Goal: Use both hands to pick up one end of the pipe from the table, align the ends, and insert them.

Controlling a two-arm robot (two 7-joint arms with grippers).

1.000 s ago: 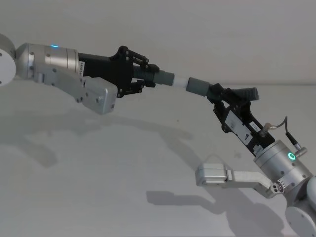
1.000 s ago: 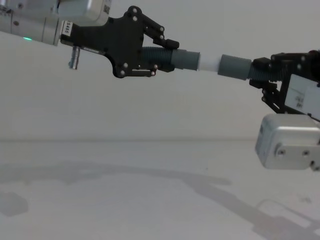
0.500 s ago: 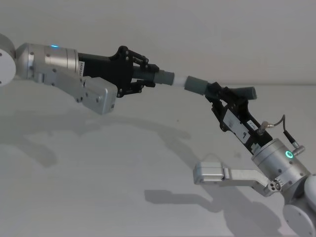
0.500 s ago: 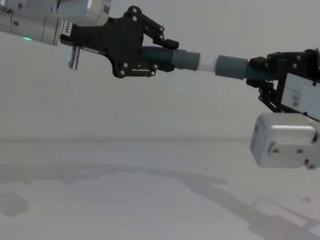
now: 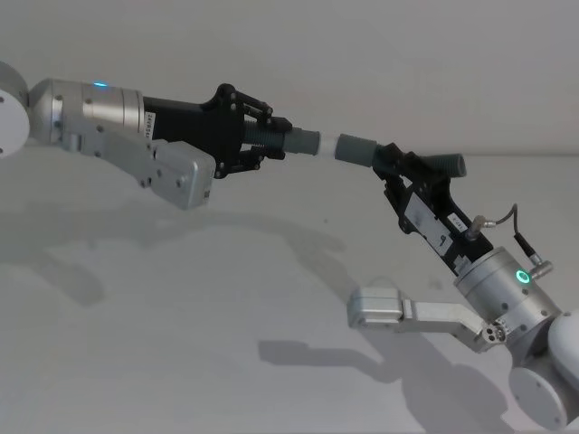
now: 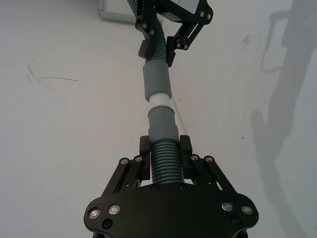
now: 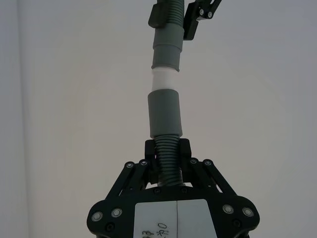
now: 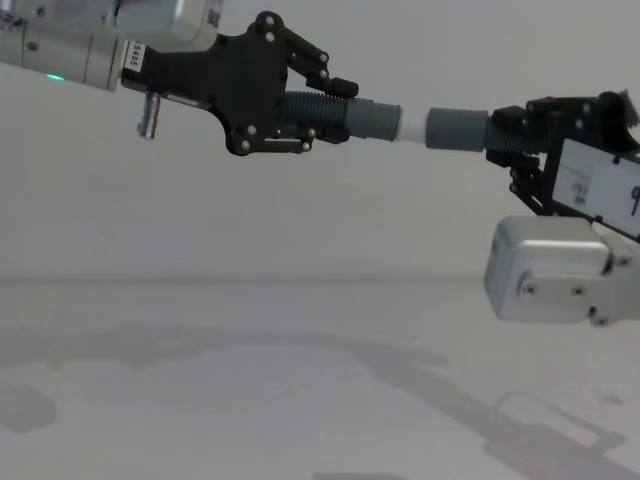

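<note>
White and bare, the bench (image 5: 181,325) lay below both arms in the head view, where the left hand (image 5: 258,136) was closed on the ribbed body of one hose piece (image 5: 289,142) and the right hand (image 5: 391,167) was clamped on the other hose piece (image 5: 360,150), both raised well above the surface. Their smooth grey cuffs faced each other, with a short white tip (image 5: 327,145) bridging the space between them. From the chest view, the left hand (image 8: 322,108) gripped its hose (image 8: 345,116) just behind the cuff, the white tip (image 8: 411,124) met the mouth of the right cuff (image 8: 455,129), and the right hand (image 8: 520,135) held the ribs behind it. At the left wrist, the fingers (image 6: 144,158) pinched the ribbed hose (image 6: 165,161), its cuff in line with the far one. At the right wrist, the fingers (image 7: 184,151) squeezed the ribs (image 7: 167,163) below a grey cuff (image 7: 164,112), and the white tip (image 7: 163,79) showed beyond it.
</note>
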